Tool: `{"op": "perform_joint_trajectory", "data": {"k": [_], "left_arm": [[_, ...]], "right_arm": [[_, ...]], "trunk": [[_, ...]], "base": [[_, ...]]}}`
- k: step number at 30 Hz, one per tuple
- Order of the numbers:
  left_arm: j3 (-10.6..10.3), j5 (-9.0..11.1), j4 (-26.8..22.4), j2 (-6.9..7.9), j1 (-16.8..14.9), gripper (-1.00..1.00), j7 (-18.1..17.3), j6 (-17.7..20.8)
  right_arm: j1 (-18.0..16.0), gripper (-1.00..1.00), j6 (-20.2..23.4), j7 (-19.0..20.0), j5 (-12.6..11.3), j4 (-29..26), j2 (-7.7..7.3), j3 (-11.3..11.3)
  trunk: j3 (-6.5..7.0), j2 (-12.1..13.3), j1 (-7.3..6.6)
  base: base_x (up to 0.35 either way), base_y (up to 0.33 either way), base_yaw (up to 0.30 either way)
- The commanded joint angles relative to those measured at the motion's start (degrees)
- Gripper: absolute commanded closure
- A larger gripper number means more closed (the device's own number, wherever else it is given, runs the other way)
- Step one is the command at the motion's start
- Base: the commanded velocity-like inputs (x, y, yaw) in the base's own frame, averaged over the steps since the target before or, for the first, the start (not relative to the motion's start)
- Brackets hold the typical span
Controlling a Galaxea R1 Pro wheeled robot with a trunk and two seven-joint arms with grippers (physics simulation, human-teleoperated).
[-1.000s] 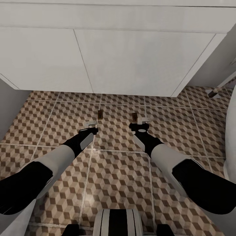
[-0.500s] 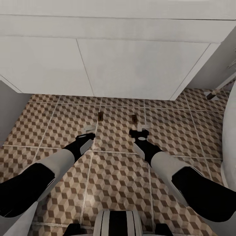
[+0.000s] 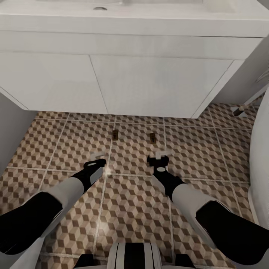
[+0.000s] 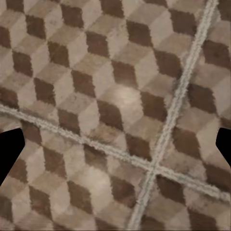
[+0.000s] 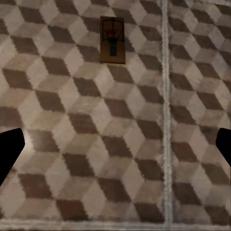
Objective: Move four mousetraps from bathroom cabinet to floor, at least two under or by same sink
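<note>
Because the job wanted traps beside the sink [image 3: 130,15], two mousetraps [image 3: 115,135] lay on the bathroom floor [image 3: 134,209] just before its vanity. The left gripper [image 3: 98,154] and right gripper [image 3: 163,153] hung spread and empty, having drawn back from them since a second earlier.
</note>
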Motion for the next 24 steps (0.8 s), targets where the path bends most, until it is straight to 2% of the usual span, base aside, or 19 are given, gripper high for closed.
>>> {"op": "perform_joint_trajectory", "data": {"k": [1,7,11,18,24], "left_arm": [[-0.5,0.4,-0.1,-0.05,0.4,-1.00,0.3,0.1],[-0.5,0.4,0.0,-0.40,2.8,-1.00,0.3,-0.1],[-0.5,0.4,0.1,-0.39,3.5,-1.00,0.3,-0.1],[-0.5,0.4,0.7,-0.40,4.2,-1.00,0.3,-0.1],[-0.5,0.3,1.0,-0.37,6.2,-1.00,0.3,-0.2]], "right_arm": [[0.5,-1.00,-0.3,-0.2,0.0,0.1,0.00,0.5],[3.2,-1.00,-0.5,-0.2,3.6,0.0,0.00,0.5],[3.9,-1.00,-0.5,-0.2,5.1,0.1,0.00,0.4],[6.0,-1.00,-0.6,-0.2,6.1,0.1,0.00,0.5],[7.8,-1.00,-0.7,-0.3,6.4,0.1,0.00,0.4]], "trunk": [[0.16,0.4,-0.23],[1.24,2.8,-1.55],[1.95,4.4,-2.43],[3.21,7.2,-3.97],[4.29,9.6,-5.28]], "base": [[0.000,0.000,0.000],[0.000,0.000,0.000],[0.000,0.000,0.000],[0.000,0.000,0.000],[0.000,0.000,0.000]]}}
